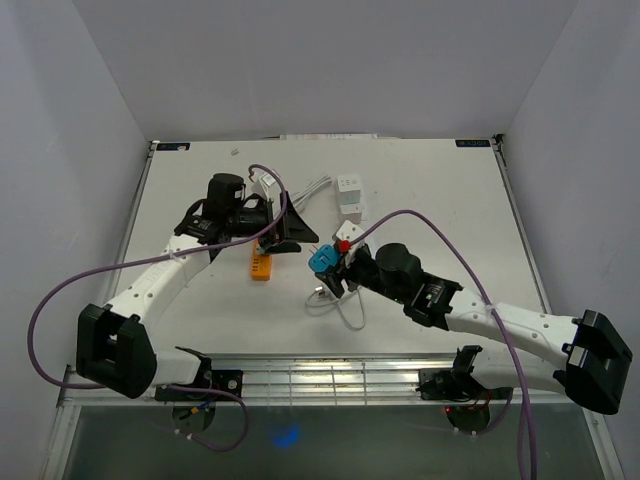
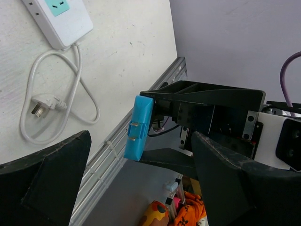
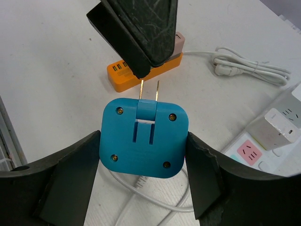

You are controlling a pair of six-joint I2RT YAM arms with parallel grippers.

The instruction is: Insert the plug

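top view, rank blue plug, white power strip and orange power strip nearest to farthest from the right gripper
1. blue plug: held in the right gripper, mid-table.
2. white power strip: its near end lies just past the gripper, toward the far side.
3. orange power strip: farther off, to the left.

White cube adapter [image 3: 281,124]; bundled white cord [image 3: 253,69] near it.

The blue plug [image 3: 145,136], prongs out, seemingly faces the orange power strip [image 3: 123,77].
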